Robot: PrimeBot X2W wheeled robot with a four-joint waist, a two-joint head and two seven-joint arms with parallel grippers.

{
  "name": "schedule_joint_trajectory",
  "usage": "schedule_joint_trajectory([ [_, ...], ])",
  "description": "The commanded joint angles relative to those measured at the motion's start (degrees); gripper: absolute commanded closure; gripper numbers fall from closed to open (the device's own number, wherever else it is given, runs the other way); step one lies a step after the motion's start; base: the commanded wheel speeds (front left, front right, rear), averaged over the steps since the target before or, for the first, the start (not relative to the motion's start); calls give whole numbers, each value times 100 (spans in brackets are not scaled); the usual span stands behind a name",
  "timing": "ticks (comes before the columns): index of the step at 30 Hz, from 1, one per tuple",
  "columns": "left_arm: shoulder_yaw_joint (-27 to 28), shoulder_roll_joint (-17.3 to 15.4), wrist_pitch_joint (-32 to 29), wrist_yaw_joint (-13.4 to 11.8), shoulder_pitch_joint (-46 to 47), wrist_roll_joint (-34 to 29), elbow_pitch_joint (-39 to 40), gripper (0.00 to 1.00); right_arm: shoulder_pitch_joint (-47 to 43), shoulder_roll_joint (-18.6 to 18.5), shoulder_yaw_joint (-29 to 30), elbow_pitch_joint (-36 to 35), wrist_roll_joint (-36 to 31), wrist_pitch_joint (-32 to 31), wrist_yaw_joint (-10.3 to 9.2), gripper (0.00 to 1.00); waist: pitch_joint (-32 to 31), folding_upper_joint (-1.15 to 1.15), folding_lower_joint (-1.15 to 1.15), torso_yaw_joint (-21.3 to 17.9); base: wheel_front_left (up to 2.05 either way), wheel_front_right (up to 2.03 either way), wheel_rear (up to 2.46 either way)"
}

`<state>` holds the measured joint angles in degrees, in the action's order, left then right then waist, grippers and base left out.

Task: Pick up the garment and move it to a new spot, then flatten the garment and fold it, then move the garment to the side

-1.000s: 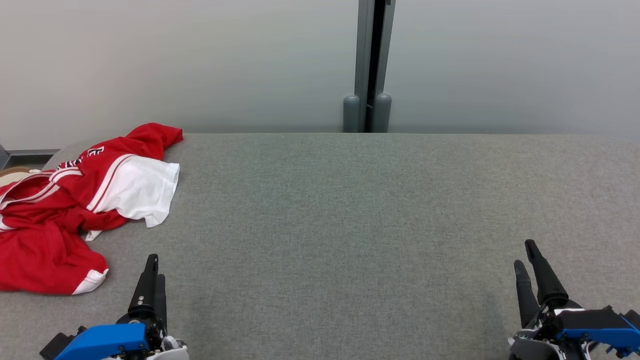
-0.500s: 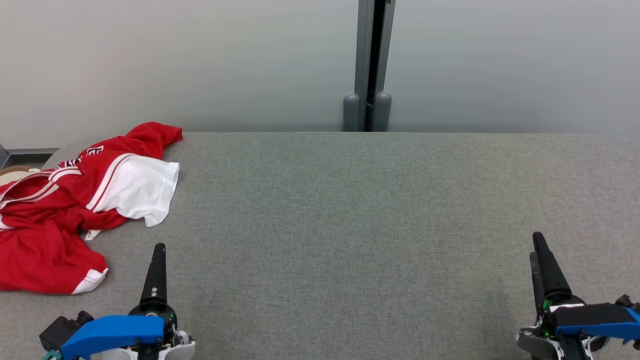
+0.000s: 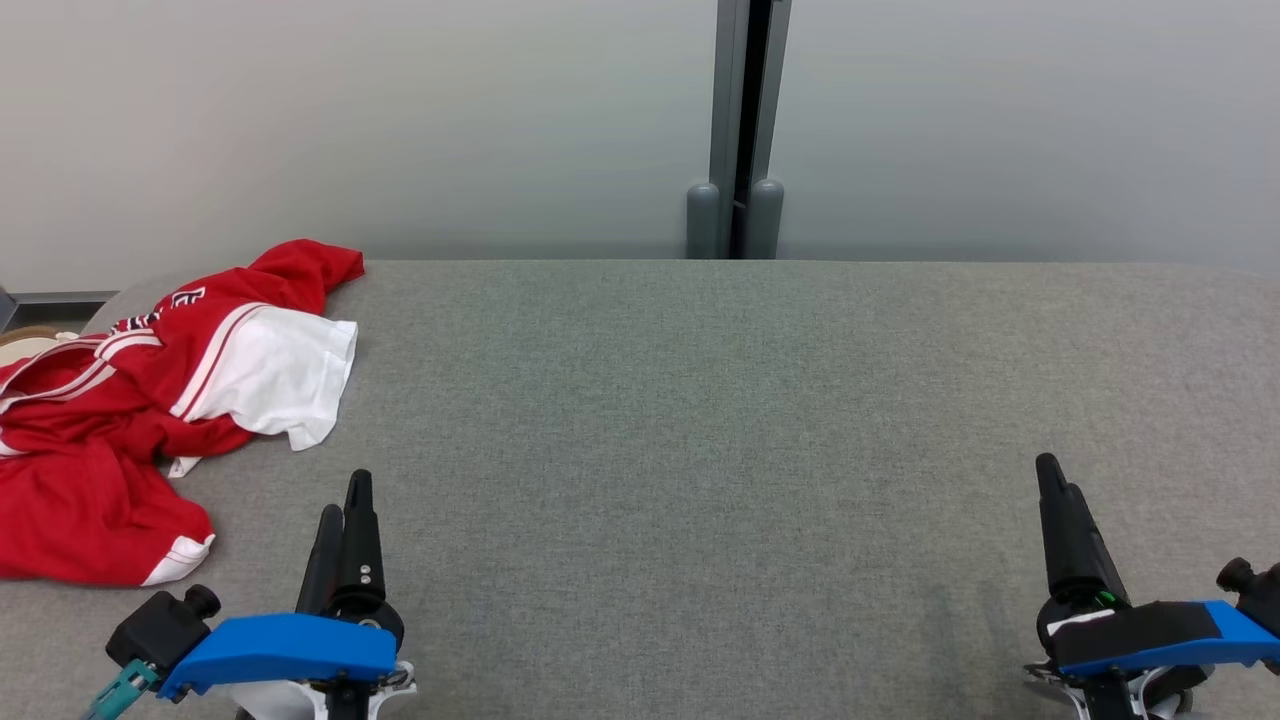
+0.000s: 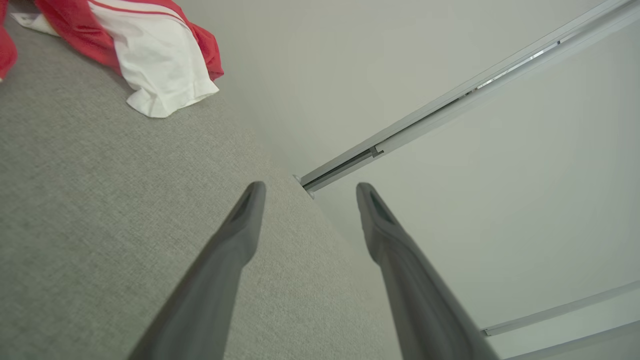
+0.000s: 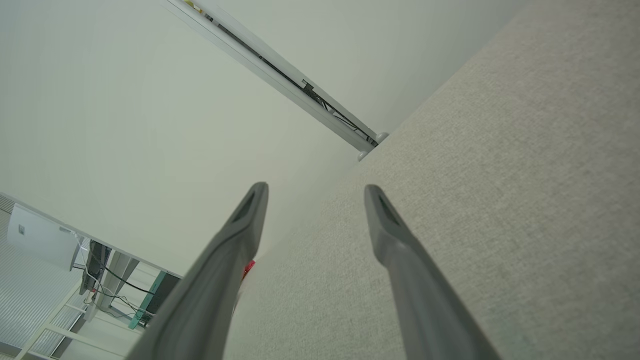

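Observation:
The garment (image 3: pixel 150 400) is a crumpled red and white jersey lying at the far left of the grey fabric table (image 3: pixel 700 400), partly hanging over the left edge. In the left wrist view the garment (image 4: pixel 150 55) shows at the top left. My left gripper (image 3: pixel 345 492) hovers near the front edge, just right of the garment and apart from it; its fingers (image 4: pixel 240 225) stand open and empty. My right gripper (image 3: pixel 1055 478) is at the front right, far from the garment, and its fingers (image 5: pixel 250 215) also stand open with nothing between them.
A pale wall runs behind the table, with a grey vertical post (image 3: pixel 745 130) at its middle. The table's rounded far left corner (image 3: pixel 120 305) lies behind the garment. The grey surface stretches bare from the garment to the right edge.
Both grippers have rolled about their wrists. The left gripper has moved right and forward; the right has edged forward. The garment lies as before.

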<state>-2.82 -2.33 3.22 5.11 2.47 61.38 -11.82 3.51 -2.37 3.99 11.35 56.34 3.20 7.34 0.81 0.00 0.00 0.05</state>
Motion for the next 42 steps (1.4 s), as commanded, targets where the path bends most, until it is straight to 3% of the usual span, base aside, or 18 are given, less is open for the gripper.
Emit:
schedule_joint_trajectory([
  [1,-63,-49,74,-28,115,-325,76,0,-13,-38,-45,-121,-348,74,12,0,6,0,0,3,0,0,0],
  [17,-257,-55,367,-190,72,-2062,-206,0,-55,-47,-177,-38,-1732,366,13,0,56,0,0,4,0,0,0],
  [42,-464,-59,722,-299,88,-3480,-493,0,-69,-58,-258,239,-3325,726,16,0,72,0,0,7,0,0,0],
])
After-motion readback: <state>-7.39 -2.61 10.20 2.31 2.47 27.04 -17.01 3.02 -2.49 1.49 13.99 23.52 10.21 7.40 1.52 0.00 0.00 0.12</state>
